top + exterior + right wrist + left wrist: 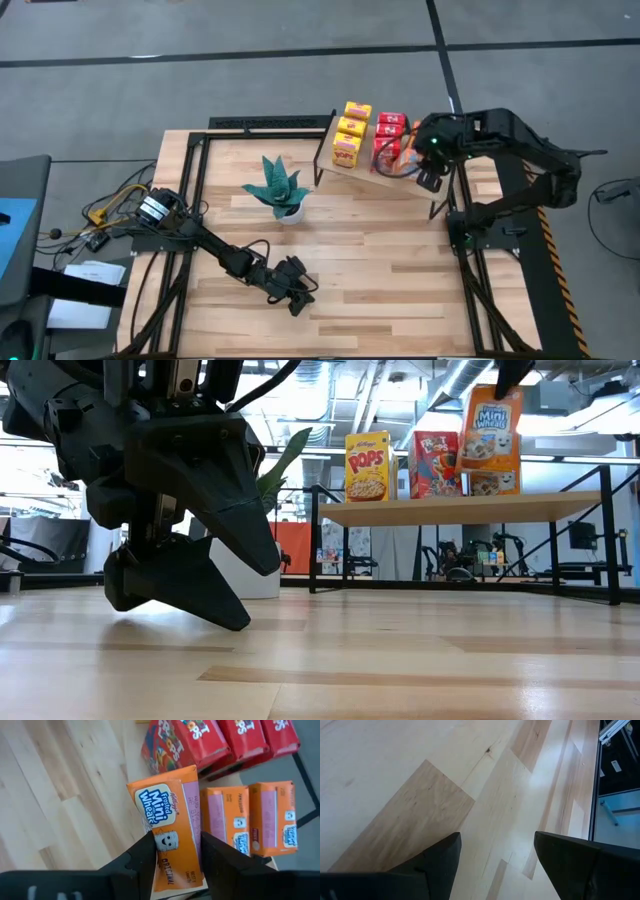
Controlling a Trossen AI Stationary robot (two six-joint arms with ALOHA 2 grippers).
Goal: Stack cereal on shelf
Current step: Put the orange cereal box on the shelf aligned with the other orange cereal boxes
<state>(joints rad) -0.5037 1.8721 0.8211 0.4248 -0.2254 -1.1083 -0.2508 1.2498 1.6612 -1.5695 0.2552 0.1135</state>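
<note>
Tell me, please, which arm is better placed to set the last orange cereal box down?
Right: the right gripper holds the orange cardboard cereal box over the light-wood shelf; the left gripper rests open, far away.

Tabletop [350, 260]: pale wood planks, smooth, visible grain and small knots, soft sheen where light falls.
Shelf [460, 510]: light wood board, matt, smooth edge; thin black metal legs.
Orange cereal box [170, 827]: printed cardboard, slightly glossy, crisp folded edges.
Red cereal boxes [200, 742]: printed cardboard, glossy faces catching light.
Yellow cereal boxes [351, 132]: printed cardboard, bright, finish hard to judge.
Right pincer [175, 860]: dark matt fingers, looks like plastic, pressed on the orange box.
Left pincer [495, 865]: dark matt fingers, smooth, faintly dusty.
Plant [277, 186]: teal leaves, plastic-looking; white pot, smooth.
Floor [250, 50]: grey, matt, carpet-like.
</note>
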